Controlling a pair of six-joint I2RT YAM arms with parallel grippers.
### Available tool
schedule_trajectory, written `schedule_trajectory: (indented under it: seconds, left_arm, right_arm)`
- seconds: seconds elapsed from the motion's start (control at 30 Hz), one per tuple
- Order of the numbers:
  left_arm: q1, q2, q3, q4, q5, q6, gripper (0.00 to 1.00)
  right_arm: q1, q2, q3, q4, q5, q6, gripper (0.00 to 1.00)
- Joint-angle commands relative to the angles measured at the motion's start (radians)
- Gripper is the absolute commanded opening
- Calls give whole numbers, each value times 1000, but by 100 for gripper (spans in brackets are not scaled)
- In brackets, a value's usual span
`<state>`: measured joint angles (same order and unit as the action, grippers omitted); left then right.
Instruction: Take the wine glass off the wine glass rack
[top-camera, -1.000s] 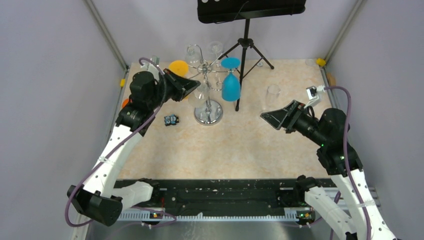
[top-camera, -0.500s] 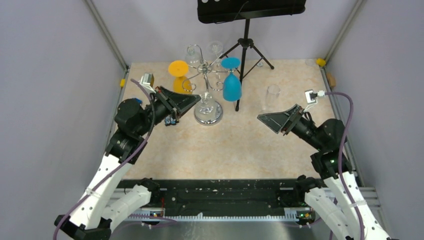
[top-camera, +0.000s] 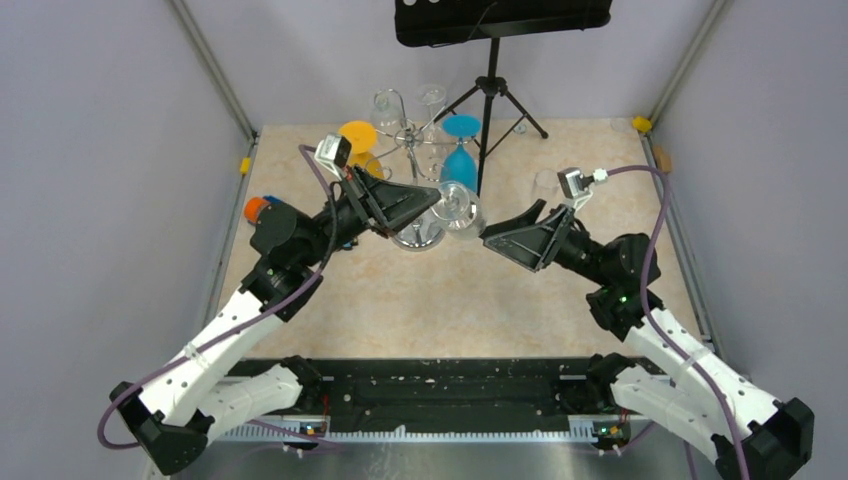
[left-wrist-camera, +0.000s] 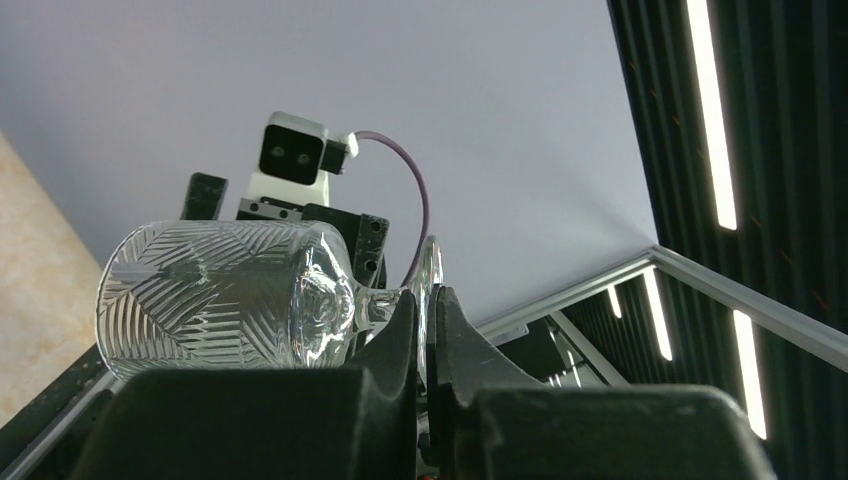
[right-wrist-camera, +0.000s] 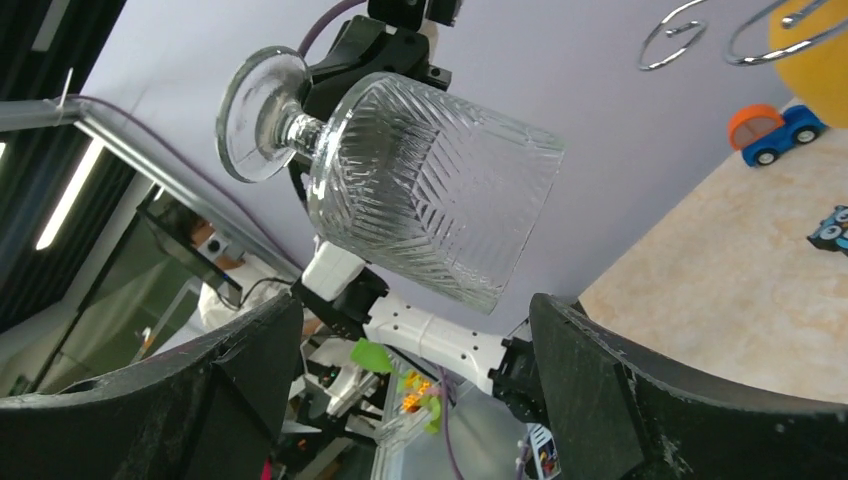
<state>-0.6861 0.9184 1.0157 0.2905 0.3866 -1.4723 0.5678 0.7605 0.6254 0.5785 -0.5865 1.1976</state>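
Note:
A clear cut-pattern wine glass (top-camera: 460, 208) lies on its side in mid-air, off the chrome wine glass rack (top-camera: 407, 133) and just in front of it. My left gripper (top-camera: 437, 200) is shut on the glass's round foot, and in the left wrist view the left gripper (left-wrist-camera: 424, 300) pinches that foot edge-on with the wine glass (left-wrist-camera: 220, 295) bowl sticking out to the left. My right gripper (top-camera: 500, 228) is open, right next to the bowl's rim. In the right wrist view the wine glass (right-wrist-camera: 430, 195) hangs just above the wide gap of the right gripper (right-wrist-camera: 415, 305), touching neither finger.
A blue glass (top-camera: 461, 170), an orange glass (top-camera: 357, 135) and clear glasses (top-camera: 385, 103) still hang on the rack. A black tripod (top-camera: 490, 90) stands behind it. A clear glass (top-camera: 546, 182) stands on the table at the right, a toy car (top-camera: 258, 208) at the left.
My left gripper has drawn the clear glass away from the rack towards the middle. My right arm has swung left up to the bowl with its jaws wider apart.

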Motion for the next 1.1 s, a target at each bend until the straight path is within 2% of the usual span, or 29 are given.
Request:
schedule_trajectory:
  seconds: [0.0, 0.07, 0.33, 0.43, 0.63, 0.8, 1.0, 1.07]
  left_arm:
    - [-37, -18, 32, 267, -36, -44, 0]
    - [-58, -25, 33, 265, -44, -48, 0]
    - [-110, -38, 21, 290, -76, -76, 0]
    - [-131, -31, -5, 353, -91, -93, 0]
    - [-200, -1, -39, 473, -133, -74, 0]
    - [-225, 3, -55, 531, -147, -59, 0]
    - [-233, -43, -88, 475, -203, -8, 0]
    - [-232, -55, -89, 453, -211, 8, 0]
  right_arm:
    - [52, 31, 61, 193, 18, 11, 85]
    - [58, 35, 49, 253, 23, 33, 85]
    - [61, 94, 3, 666, 12, 166, 85]
    - [61, 109, 14, 748, 9, 193, 82]
    - [71, 177, 58, 956, 10, 251, 54]
    - [91, 253, 117, 1138, -22, 326, 44]
    - [118, 239, 159, 1070, -63, 273, 30]
    - [119, 233, 166, 1036, -67, 263, 22]
